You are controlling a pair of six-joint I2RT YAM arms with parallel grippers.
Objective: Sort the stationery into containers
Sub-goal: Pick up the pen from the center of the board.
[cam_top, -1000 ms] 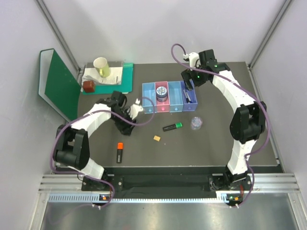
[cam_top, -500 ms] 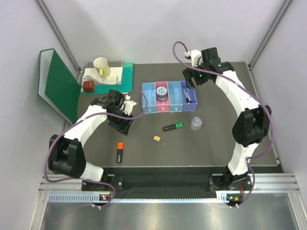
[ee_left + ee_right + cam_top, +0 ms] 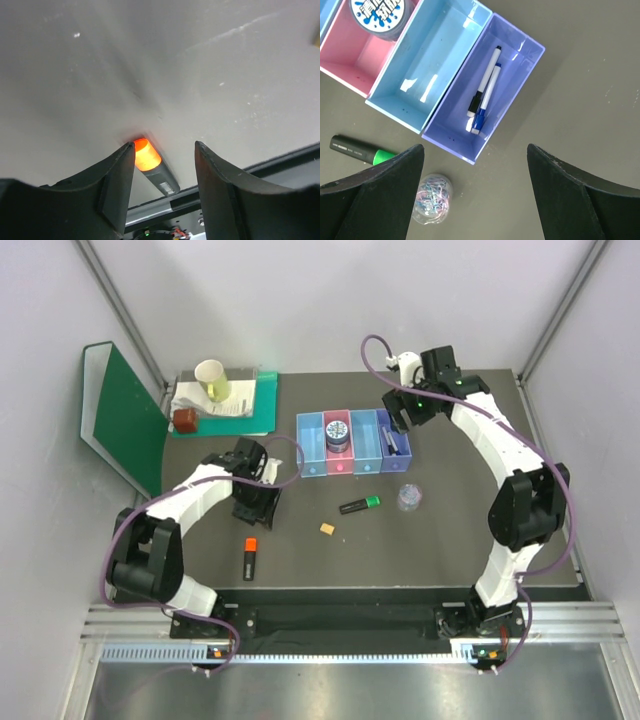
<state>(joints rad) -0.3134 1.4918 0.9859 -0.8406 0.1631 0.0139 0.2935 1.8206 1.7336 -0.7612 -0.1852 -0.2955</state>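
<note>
Left gripper (image 3: 164, 147) first: its jaws stand apart with nothing between them, low over the dark table (image 3: 225, 60). The orange-capped highlighter (image 3: 150, 161) lies flat just beyond the fingertips, tucked against the left-hand finger (image 3: 120, 175) in the wrist view, its glowing cap up-frame and a small pale label on the barrel too fine to read. From the top camera that same highlighter (image 3: 250, 558) sits in the lower left of the table, just below the left gripper (image 3: 257, 504) and apart from it. Over to the right gripper (image 3: 475, 147): jaws spread wide and empty, hanging above the purple bin (image 3: 512, 75), and in there, two slim white pens (image 3: 485, 92) side by side, one black-tipped, one blue-tipped. Next up-left is the blue bin (image 3: 427, 65), then the pink bin (image 3: 345, 55) with the round tin (image 3: 380, 12) in it, blue splashes and white lettering on the lid that I cannot make out. Lower left of the wrist view, the green-capped highlighter (image 3: 362, 150) lies on the table below the bins, with tiny white print on its barrel, unreadable. Beside it stands the clear round tub (image 3: 432, 205), full of coloured clips. The top view adds the light blue bin (image 3: 311, 445) at the row's left end and the tan block (image 3: 327, 529), loose near the table's middle.
</note>
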